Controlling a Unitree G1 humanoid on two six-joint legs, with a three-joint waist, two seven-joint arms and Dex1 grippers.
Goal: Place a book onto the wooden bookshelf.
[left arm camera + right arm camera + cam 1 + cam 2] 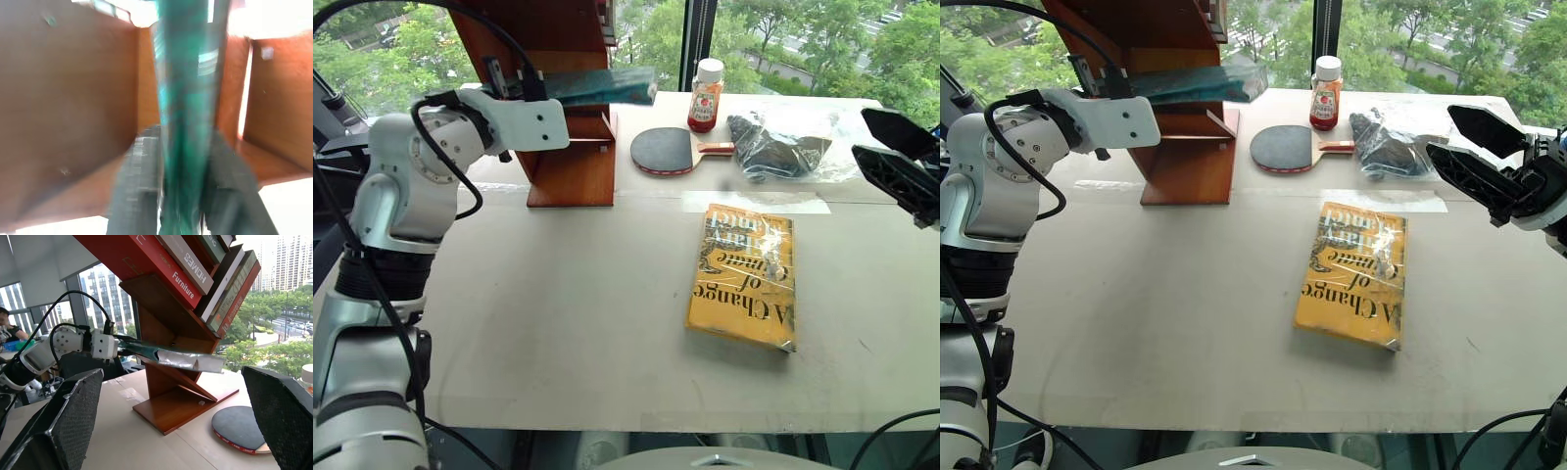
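Fig.: left gripper (183,196) w/ fingers either side of the book (168,357), held level inside the wooden bookshelf (1185,157), far left; grip contact blurred. Right gripper (1474,147) jaws wide, empty. Shelf top cut off.

Near table (558,333): bare from the front edge to the wooden bookshelf (573,157), open passage
Centre-right: yellow-orange book (742,276) lies flat, low obstacle
Far edge: paddle (668,150), sauce bottle (705,95) and dark bag (773,145) in a row beside the shelf, narrow gaps between them
Shelf bay: the book (171,357) spans it level, one end jutting toward the bottle
Above bay: slanted books (195,264) overhang
Right side: right gripper (1474,147) hangs over bare table
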